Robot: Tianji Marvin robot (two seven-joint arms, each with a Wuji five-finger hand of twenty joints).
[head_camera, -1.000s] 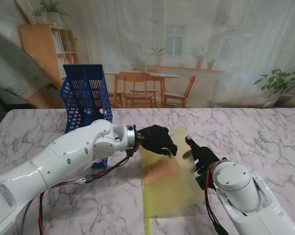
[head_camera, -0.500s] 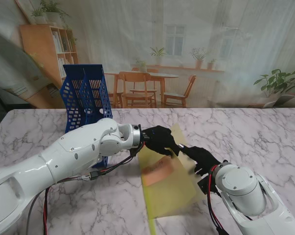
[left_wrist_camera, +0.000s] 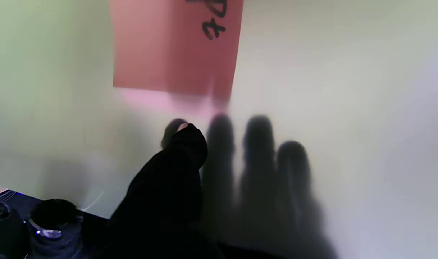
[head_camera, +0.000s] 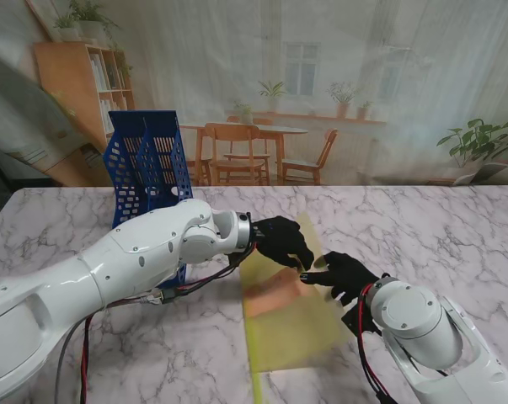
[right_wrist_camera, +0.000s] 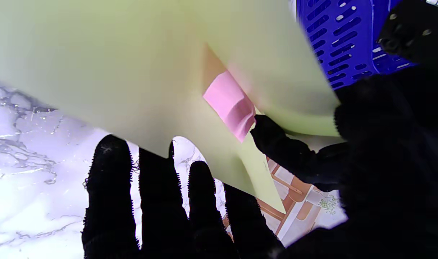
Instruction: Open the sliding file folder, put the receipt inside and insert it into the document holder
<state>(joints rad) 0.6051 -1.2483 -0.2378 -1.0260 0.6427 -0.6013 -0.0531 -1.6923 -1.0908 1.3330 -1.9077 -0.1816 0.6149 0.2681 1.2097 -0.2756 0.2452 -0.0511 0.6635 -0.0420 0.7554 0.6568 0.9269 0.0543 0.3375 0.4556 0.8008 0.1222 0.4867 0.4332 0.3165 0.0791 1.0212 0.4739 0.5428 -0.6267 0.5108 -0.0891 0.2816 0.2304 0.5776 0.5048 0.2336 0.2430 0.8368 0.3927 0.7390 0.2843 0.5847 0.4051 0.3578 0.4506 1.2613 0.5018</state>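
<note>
A: Stand view: yellow folder [head_camera: 291, 311] is lifted at its far end by the left hand [head_camera: 283, 240], clamped on the top edge. Right hand [head_camera: 342, 273] touches the right edge, fingers apart, no clear grip.
B: Receipt?
A: Pink receipt [head_camera: 270, 299] shows inside the folder. Long axis runs from near me to farther away, far end raised; blue holder [head_camera: 148, 164] stands to the left.
B: Left wrist view?
A: Thumb [left_wrist_camera: 185, 144] pinches the sheet, fingers shadowed behind it.
B: Right wrist view?
A: Receipt corner [right_wrist_camera: 231, 104] pokes out at the opening. I'd push it fully in before turning toward the holder.
</note>
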